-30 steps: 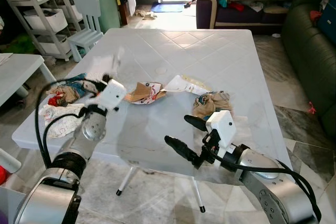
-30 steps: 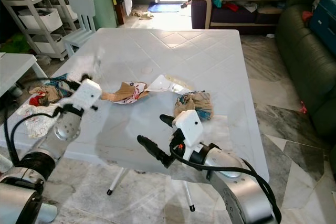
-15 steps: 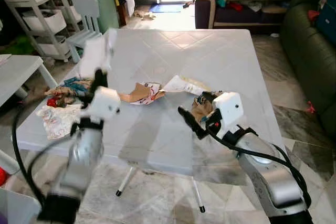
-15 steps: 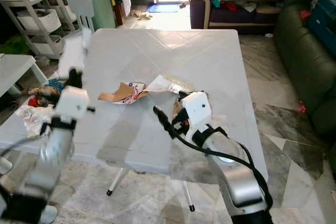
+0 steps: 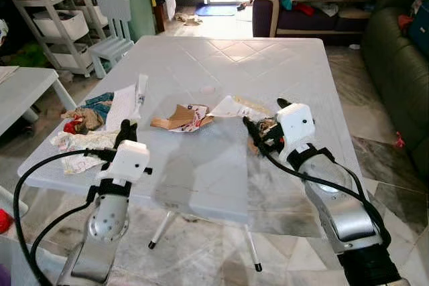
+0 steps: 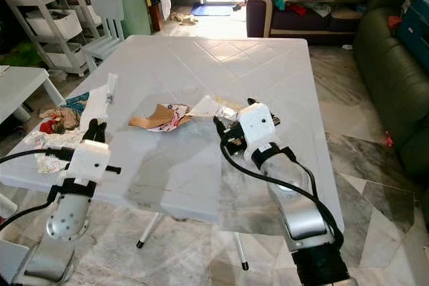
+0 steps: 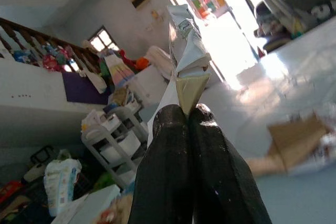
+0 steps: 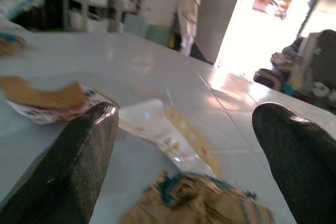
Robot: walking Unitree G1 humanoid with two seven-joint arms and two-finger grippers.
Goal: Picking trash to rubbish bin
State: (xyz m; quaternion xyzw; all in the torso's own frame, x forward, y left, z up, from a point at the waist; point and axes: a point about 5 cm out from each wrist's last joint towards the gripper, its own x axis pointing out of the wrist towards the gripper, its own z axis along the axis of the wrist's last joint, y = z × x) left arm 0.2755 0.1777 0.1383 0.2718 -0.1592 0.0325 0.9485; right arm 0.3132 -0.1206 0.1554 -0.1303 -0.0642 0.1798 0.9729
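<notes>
Trash lies along the near half of the white table [image 5: 221, 65]. My left gripper [image 5: 127, 127] is near the table's left front edge, shut on a long white folded wrapper [image 5: 127, 100] that sticks up from the fingertips [image 7: 190, 116]. My right gripper [image 5: 265, 117] stands open at a crumpled brown wad [image 8: 205, 203], one finger [image 8: 79, 166] on each side just above it. A torn cardboard piece [image 5: 179, 117] and a white-and-yellow wrapper [image 5: 231, 106] lie between the two grippers. A heap of cloth and paper scraps [image 5: 80, 125] sits at the left edge.
A small white table [image 5: 20, 88] stands close on the left, with a shelf trolley [image 5: 57, 25] and a child's chair [image 5: 114, 28] behind it. A dark green sofa [image 5: 402, 58] runs along the right, and another sofa [image 5: 301, 11] is beyond the table.
My left arm has drawn back a little, still holding the white wrapper. My right gripper has moved forward over the table to the crumpled wad and stays open.
</notes>
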